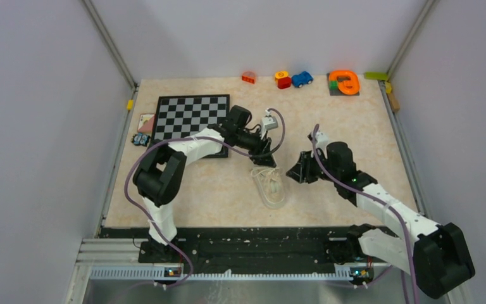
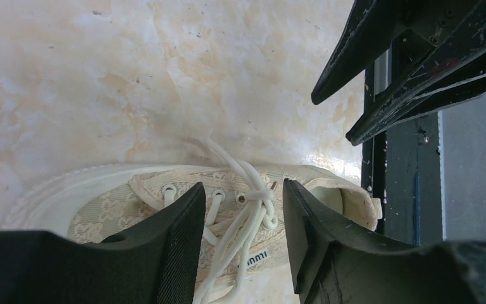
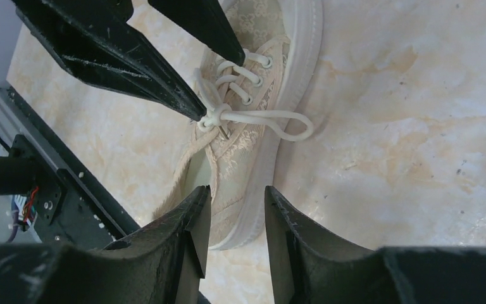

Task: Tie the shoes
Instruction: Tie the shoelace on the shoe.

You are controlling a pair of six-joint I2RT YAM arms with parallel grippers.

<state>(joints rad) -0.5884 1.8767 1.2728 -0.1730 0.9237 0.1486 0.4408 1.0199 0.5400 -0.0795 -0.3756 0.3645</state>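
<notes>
The shoe [image 1: 269,185] lies on its sole on the surface [image 1: 354,139] just off the chessboard's [image 1: 190,117] near right corner, heel towards you. Its laces are gathered in a small knot [image 3: 218,116], with one loop [image 3: 291,126] spilling over the sole on the side away from the chessboard. Your left fingers [image 2: 177,240] hang spread and empty above the laced end nearer the chessboard; your right fingers [image 3: 186,234] are parted too, holding nothing, over the flank away from it. The knot looks slack to me, so the main risk is undoing it: pinch a free tail instead of the loop, or drag a left fingertip through the crossing, and it will likely pull open. Nothing pins the shoe, so a sideways tug would probably slide or turn it rather than tighten anything. The two sets of fingers also sit close together, so closing in on the knot from both sides could knock them into each other.
</notes>
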